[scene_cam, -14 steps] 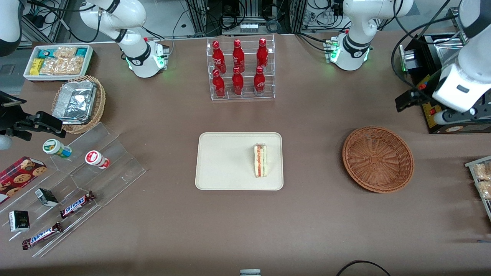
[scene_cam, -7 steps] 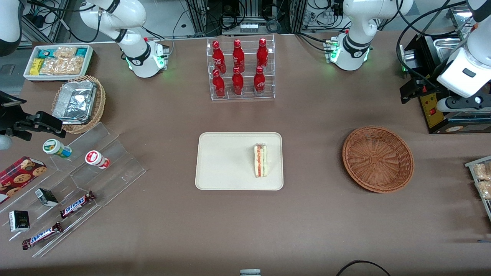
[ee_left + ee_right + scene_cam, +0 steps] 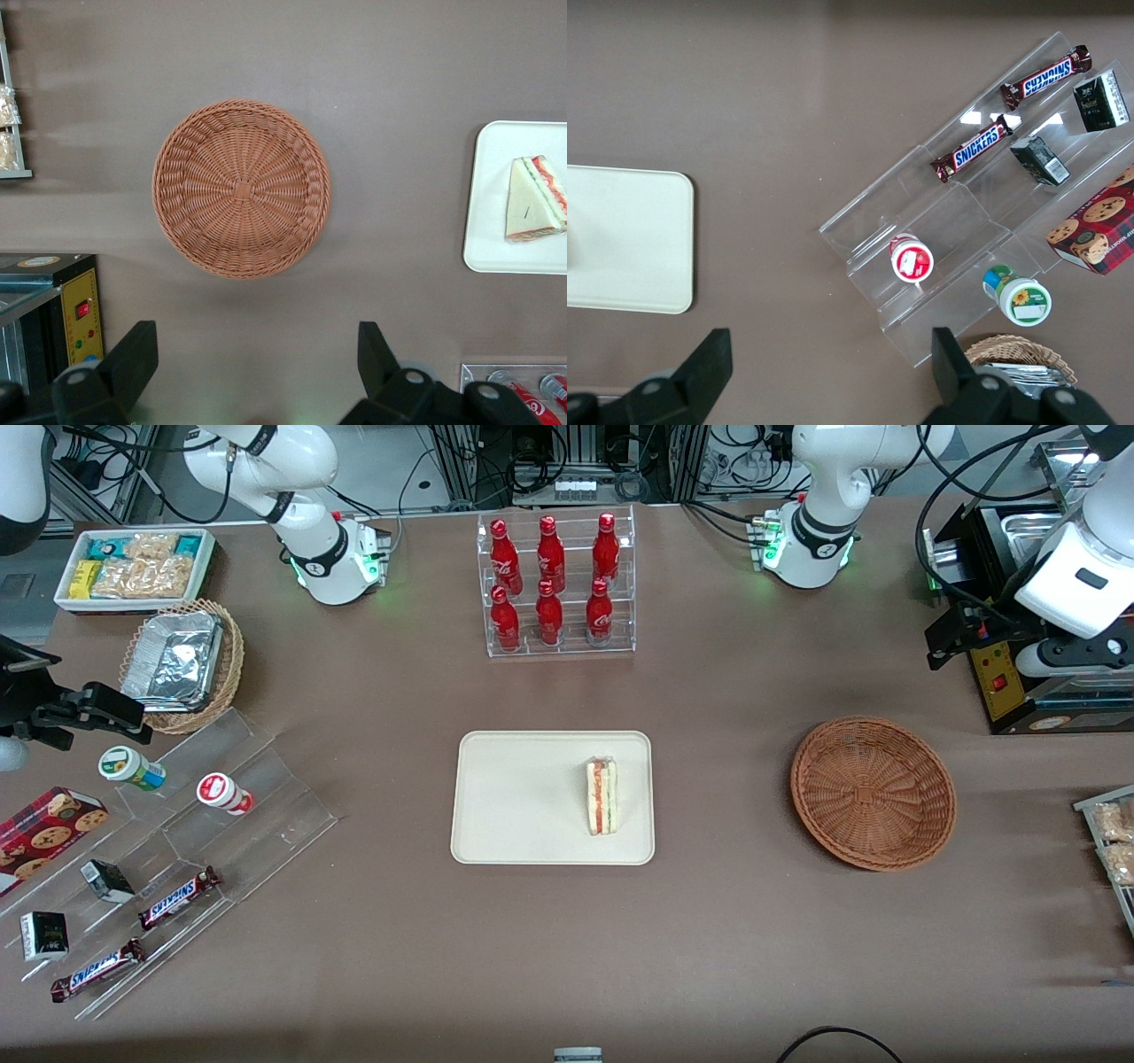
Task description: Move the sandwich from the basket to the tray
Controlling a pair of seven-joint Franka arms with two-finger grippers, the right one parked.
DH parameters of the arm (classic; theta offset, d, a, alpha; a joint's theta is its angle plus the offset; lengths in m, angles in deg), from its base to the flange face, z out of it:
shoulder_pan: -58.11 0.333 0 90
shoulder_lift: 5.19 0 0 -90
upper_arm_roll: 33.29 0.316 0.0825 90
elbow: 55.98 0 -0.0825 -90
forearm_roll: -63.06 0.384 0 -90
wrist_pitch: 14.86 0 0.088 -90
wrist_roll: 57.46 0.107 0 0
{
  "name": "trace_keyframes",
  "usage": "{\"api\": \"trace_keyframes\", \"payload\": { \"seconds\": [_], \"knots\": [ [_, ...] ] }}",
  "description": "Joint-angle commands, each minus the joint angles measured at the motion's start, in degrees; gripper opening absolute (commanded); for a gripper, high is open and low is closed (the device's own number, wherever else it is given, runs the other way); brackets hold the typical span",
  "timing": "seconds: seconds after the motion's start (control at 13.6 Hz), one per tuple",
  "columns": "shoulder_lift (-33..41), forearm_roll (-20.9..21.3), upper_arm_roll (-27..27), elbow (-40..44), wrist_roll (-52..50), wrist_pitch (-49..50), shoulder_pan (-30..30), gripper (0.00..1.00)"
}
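The sandwich point(image 3: 601, 795) lies on the cream tray point(image 3: 514, 806) in the middle of the table, its red and green filling edge up. The reddish-brown wicker basket point(image 3: 873, 793) sits empty beside the tray, toward the working arm's end. My left gripper point(image 3: 955, 638) is open and empty, raised above the table, farther from the front camera than the basket. The left wrist view looks down between its spread fingers point(image 3: 257, 359) at the empty basket point(image 3: 241, 188), with the sandwich point(image 3: 534, 199) on the tray point(image 3: 492, 195).
A clear rack of red bottles point(image 3: 554, 584) stands farther back than the tray. A black box with a yellow panel point(image 3: 1001, 673) is close to my gripper. A snack rack point(image 3: 1112, 841) sits at the table edge. Acrylic steps with candy bars point(image 3: 177, 841) lie toward the parked arm's end.
My left arm has moved a little higher. The sandwich, tray and basket have not moved.
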Motion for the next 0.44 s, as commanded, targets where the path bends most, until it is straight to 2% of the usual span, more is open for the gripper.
{"api": "trace_keyframes", "payload": {
  "seconds": [0.0,0.37],
  "knots": [
    [1.55,-1.45,-0.61,-1.56,0.82,0.04,1.1,1.0],
    [1.55,-1.45,-0.52,-1.64,0.99,0.75,1.1,1.0]
  ]
}}
